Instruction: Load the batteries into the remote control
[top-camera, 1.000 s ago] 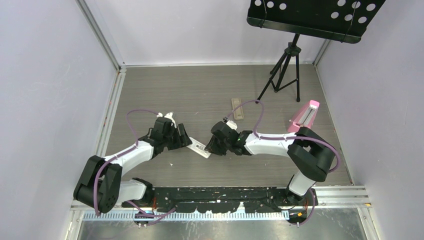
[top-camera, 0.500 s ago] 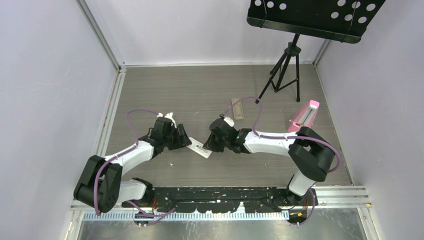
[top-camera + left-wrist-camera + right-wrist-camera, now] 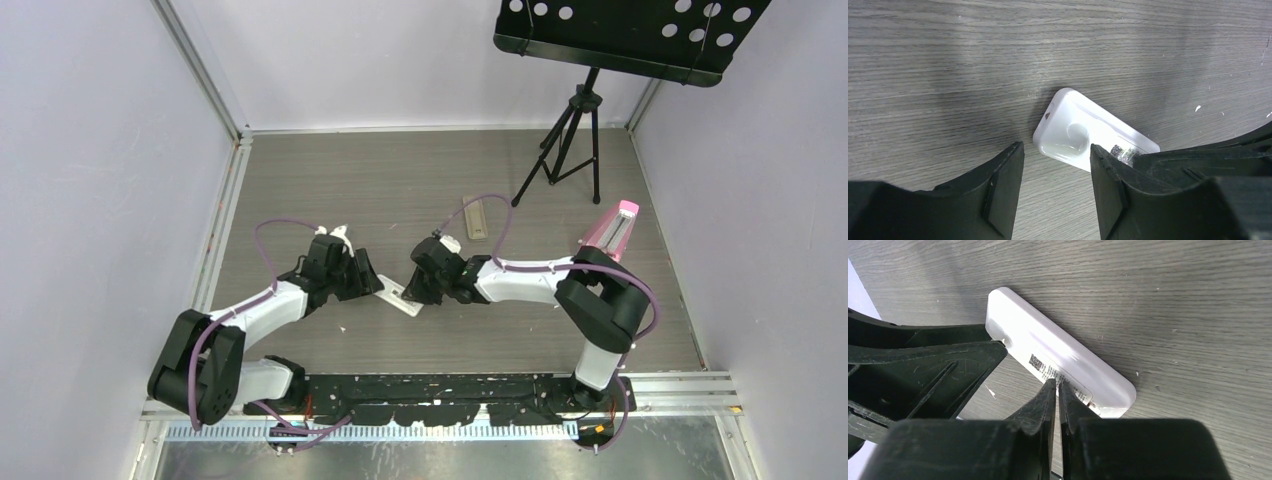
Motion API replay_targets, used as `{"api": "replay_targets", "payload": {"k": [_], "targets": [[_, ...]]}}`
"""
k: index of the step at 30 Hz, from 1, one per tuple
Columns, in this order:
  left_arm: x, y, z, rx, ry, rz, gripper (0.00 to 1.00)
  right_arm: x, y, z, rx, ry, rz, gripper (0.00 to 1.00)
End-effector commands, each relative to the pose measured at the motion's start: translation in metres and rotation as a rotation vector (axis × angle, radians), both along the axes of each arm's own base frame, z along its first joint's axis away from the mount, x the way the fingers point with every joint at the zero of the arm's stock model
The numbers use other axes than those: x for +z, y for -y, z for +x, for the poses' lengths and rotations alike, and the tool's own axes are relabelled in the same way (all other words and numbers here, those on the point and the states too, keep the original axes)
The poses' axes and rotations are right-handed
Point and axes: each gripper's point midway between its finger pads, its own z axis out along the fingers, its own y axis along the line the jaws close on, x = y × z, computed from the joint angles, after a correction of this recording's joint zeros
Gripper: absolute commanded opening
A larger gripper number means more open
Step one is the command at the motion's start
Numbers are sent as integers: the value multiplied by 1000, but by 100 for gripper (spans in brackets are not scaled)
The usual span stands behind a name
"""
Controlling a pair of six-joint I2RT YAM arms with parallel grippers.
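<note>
Heads up, the remote point(image 3: 476, 217) is where the arms are. It's not the tan bar lying flat further back on the table point(image 3: 330, 190), long axis pointing away from the bases, well apart from both grippers, and the right arm is nearer. Both crowd the remote, a white bar point(image 3: 1058, 347) lying diagonally between them. The left gripper point(image 3: 1055, 150) is roughly half open, with the bar's end just ahead of the gap. The right gripper point(image 3: 1057, 382) is pinched nearly closed, tips at the bar's label, nothing visible between them. Can't spot any batteries. Wood-grain top, walls close, tripod point(image 3: 572, 150) behind the tan bar.
</note>
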Motion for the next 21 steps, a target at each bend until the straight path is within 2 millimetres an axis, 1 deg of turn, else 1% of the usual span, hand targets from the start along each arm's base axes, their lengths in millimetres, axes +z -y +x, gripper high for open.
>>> {"api": "replay_targets", "payload": {"k": [1, 2, 4, 6, 7, 8, 9, 11, 12, 13, 15, 18, 21], "targets": [[23, 3, 17, 12, 70, -18, 53, 33, -4, 10, 63, 135, 24, 16], [26, 1, 18, 23, 78, -11, 53, 44, -3, 12, 92, 184, 19, 20], [35, -4, 22, 47, 101, 4, 58, 59, -1, 14, 179, 269, -21, 34], [46, -14, 26, 91, 130, 37, 63, 65, 4, 11, 281, 328, -80, 55], [50, -22, 28, 131, 140, 63, 68, 66, 6, 10, 321, 356, -111, 66], [56, -32, 30, 176, 160, 94, 75, 65, 8, 9, 364, 380, -146, 74], [60, -44, 33, 230, 180, 135, 79, 61, 11, 8, 403, 401, -189, 77], [72, -62, 34, 304, 217, 187, 86, 47, 17, 5, 508, 433, -292, 79], [75, -72, 33, 338, 221, 220, 88, 39, 19, 3, 560, 445, -341, 80], [81, -78, 32, 364, 235, 239, 89, 28, 18, -4, 628, 449, -387, 81], [88, -89, 30, 399, 240, 277, 90, 14, 15, -12, 746, 480, -461, 83], [93, -97, 26, 419, 236, 305, 90, 3, 12, -8, 803, 544, -571, 85], [95, -96, 24, 419, 236, 291, 90, -4, 6, 0, 799, 555, -602, 85]]}}
